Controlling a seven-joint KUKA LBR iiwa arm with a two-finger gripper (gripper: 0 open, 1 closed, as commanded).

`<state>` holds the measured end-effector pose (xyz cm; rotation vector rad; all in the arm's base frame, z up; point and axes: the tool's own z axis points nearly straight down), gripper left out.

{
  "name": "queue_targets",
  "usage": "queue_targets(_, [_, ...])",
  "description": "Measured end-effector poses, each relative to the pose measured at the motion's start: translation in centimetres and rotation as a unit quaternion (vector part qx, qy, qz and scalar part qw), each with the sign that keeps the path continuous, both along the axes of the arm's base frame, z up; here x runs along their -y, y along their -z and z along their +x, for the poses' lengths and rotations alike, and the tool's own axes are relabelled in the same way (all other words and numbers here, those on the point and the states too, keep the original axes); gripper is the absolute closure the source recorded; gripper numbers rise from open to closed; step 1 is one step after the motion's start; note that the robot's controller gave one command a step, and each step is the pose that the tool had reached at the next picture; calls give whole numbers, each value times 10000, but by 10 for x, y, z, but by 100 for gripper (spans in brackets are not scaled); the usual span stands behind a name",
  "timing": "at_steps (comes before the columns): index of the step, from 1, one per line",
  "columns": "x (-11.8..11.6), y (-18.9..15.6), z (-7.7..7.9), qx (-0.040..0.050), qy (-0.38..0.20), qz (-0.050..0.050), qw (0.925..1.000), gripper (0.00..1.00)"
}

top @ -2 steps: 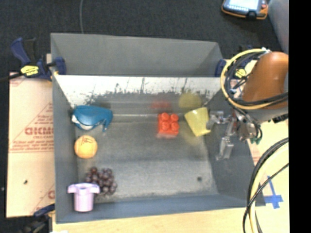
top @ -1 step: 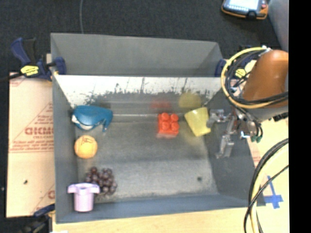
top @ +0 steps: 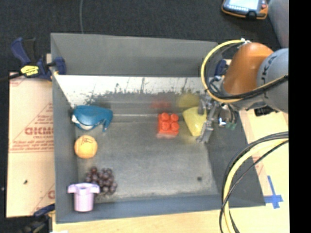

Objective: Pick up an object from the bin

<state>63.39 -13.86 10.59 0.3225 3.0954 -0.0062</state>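
- A lilac plastic spool-shaped piece (top: 82,196) lies in the near left corner of the grey bin (top: 146,171). A bunch of dark purple toy grapes (top: 101,179) touches its far side.
- Farther along the left wall sits an orange fruit (top: 85,147), and beyond it a blue whale-like toy (top: 91,117). These left-side things are well apart from the arm, which probably makes them no concern of this step.
- Towards the far middle, a red studded block (top: 168,124) lies alone on bare floor.
- Just right of the block, close to the right wall, lies a yellow pear-like fruit (top: 193,120), the nearest thing to the gripper.
- The gripper (top: 208,131) hangs low at that wall, reaching in from the right. Its grey tip is at the yellow fruit's right edge, beside the fruit rather than round it.
- Whether the fingers are wide or narrow cannot be told.
- Judged from this, the fruit's place by the wall leaves little room on that side.
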Motion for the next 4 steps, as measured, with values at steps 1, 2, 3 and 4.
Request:
queue_targets(1, [14, -6, 22, -53, 609, 14, 9981, 0])
queue_targets(2, [24, -6, 21, 8, -230, -18, 9997, 0])
queue_targets(3, [11, 2, 14, 48, -1273, -69, 9918, 0])
queue_targets(4, [25, 16, 25, 51, -714, -58, 9974, 100])
